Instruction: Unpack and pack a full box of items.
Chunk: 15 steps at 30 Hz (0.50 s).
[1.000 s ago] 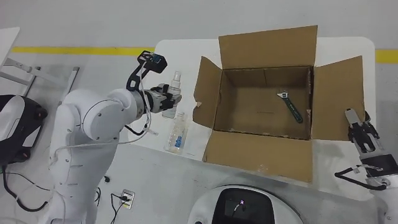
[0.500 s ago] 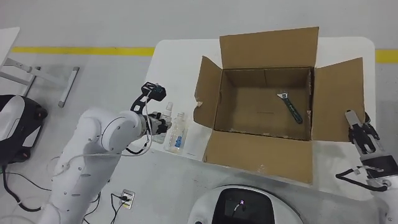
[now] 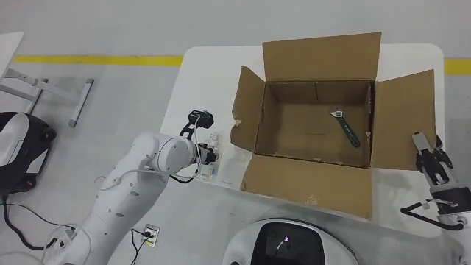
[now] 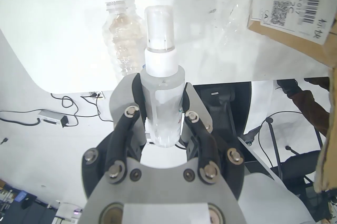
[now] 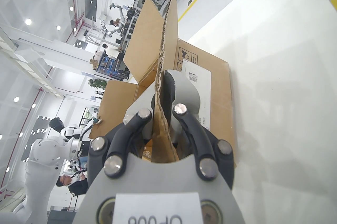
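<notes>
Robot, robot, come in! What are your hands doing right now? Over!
Left gripper shut on spray bottle. Right gripper shut on box flap. Wrench lies in the box. Water bottle lies close beside the spray bottle.

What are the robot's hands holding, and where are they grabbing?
Left gripper holds the spray bottle around its clear body, below the white collar. Right gripper pinches the edge of the box flap.

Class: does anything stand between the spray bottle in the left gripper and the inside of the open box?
Yes: the raised flap on that side stands between the spray bottle in the left gripper and the box floor; it would need lifting over.
</notes>
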{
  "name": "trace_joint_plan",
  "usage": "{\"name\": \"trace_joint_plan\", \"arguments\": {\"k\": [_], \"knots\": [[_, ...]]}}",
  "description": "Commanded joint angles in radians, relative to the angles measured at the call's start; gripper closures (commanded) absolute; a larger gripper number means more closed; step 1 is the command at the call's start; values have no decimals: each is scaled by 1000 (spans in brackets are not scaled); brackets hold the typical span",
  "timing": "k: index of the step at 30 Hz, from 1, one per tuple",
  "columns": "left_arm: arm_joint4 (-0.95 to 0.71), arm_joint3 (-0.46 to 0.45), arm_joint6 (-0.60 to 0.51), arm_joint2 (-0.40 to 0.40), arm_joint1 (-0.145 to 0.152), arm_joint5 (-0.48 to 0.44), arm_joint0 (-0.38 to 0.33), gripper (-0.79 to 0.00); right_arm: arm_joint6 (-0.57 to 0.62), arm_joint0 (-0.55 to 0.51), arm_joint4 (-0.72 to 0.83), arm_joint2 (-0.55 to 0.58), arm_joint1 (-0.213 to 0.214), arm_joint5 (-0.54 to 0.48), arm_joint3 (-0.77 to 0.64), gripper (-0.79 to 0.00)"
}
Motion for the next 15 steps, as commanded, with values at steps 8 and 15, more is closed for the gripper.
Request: {"name": "trace_joint_plan", "arguments": {"k": [8, 15], "knots": [[-45, 104, 59, 80, -15, -4, -45, 0, -5, -7, 1, 4, 1, -3, -9, 0], [-61, 172, 82, 145, -25, -43, -76, 0, -3, -17, 0, 6, 1, -7, -11, 0]]}}
